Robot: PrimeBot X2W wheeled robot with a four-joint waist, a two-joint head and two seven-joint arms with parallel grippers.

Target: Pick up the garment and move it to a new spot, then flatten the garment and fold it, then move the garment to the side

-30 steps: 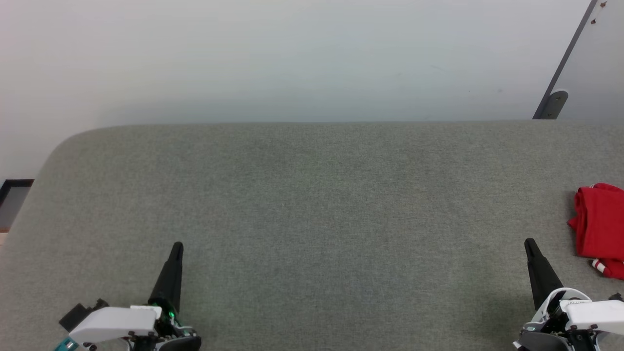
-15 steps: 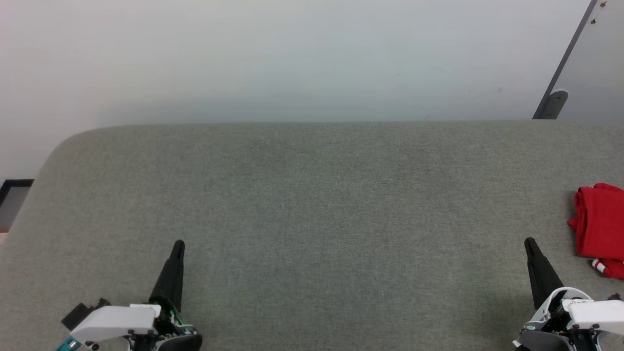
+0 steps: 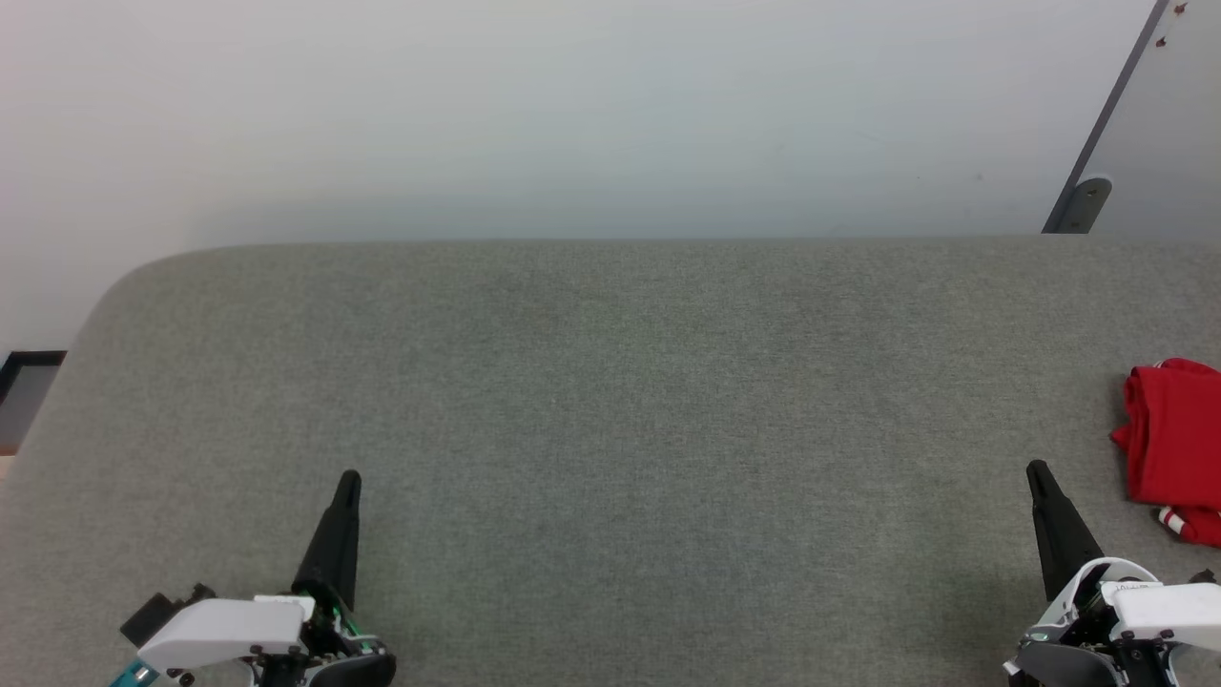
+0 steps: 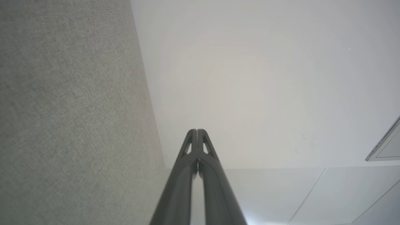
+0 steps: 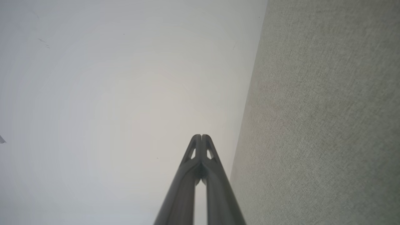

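Garment: the garment [image 3: 1173, 434] is a red bunch, folded over on itself, at the right edge of the head view a little below mid-height. The frame cuts it off. A scrap of white-and-red striped trim [image 3: 1171, 521] shows at its lower edge.
Counter: the grey, cloth-covered counter [image 3: 610, 382] takes up the lower two thirds of the head view, with a rounded corner at the upper left. The garment rests on it.
Left fingers: the left fingers [image 3: 349, 480] are at the lower left of the head view, dark, pointing up the frame and leaning slightly right. They are pressed together with nothing between them, well apart from the garment.
Left wrist view: the left fingers [image 4: 195, 134] rise from the bottom middle with their tips meeting. The counter [image 4: 68, 109] is on the left of the frame and the pale wall [image 4: 265, 78] on the right.
Right fingers: the right fingers [image 3: 1036, 470] are at the lower right of the head view, pointing up and leaning slightly left. They are together and hold nothing. They are near the garment's lower left, with bare counter between.
Right wrist view: the right fingers [image 5: 200, 139] have their tips touching. The wall [image 5: 125, 78] is on the left and the counter [image 5: 328, 109] on the right.
Wall: the wall [image 3: 572, 114] is pale and plain across the top of the head view.
Panel: a pale panel [image 3: 1178, 114] with a dark edge slants across the upper right corner, with a grey bracket [image 3: 1083, 202] at its foot.
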